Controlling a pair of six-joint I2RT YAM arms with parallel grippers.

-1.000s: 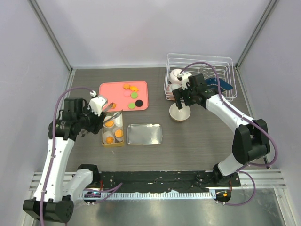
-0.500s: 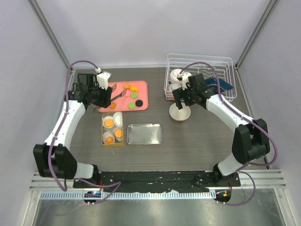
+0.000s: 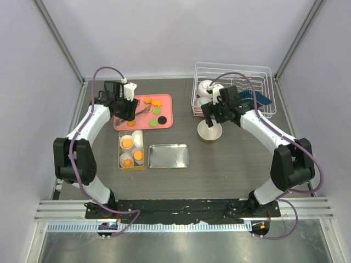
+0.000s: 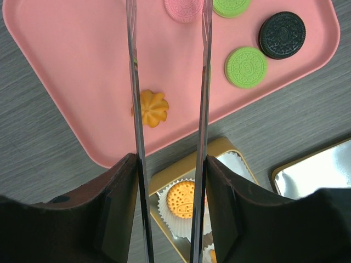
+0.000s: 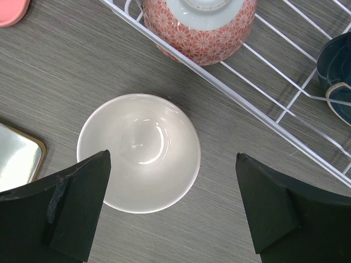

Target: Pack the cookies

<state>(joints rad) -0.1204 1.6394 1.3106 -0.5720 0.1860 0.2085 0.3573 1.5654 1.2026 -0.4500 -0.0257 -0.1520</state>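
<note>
while left end effector clamps tongs abv orange cookie, right end effector gapes empty abv bowl

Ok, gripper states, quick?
Left gripper: closed on the metal tongs, tongs empty.
Right gripper: open, empty, over the white bowl.

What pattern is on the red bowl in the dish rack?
Small white star-like flower motifs cover the red bowl; it shows best in the right wrist view.

arms: white links, black joints | cables: purple (one per arm) | left gripper: black
</note>
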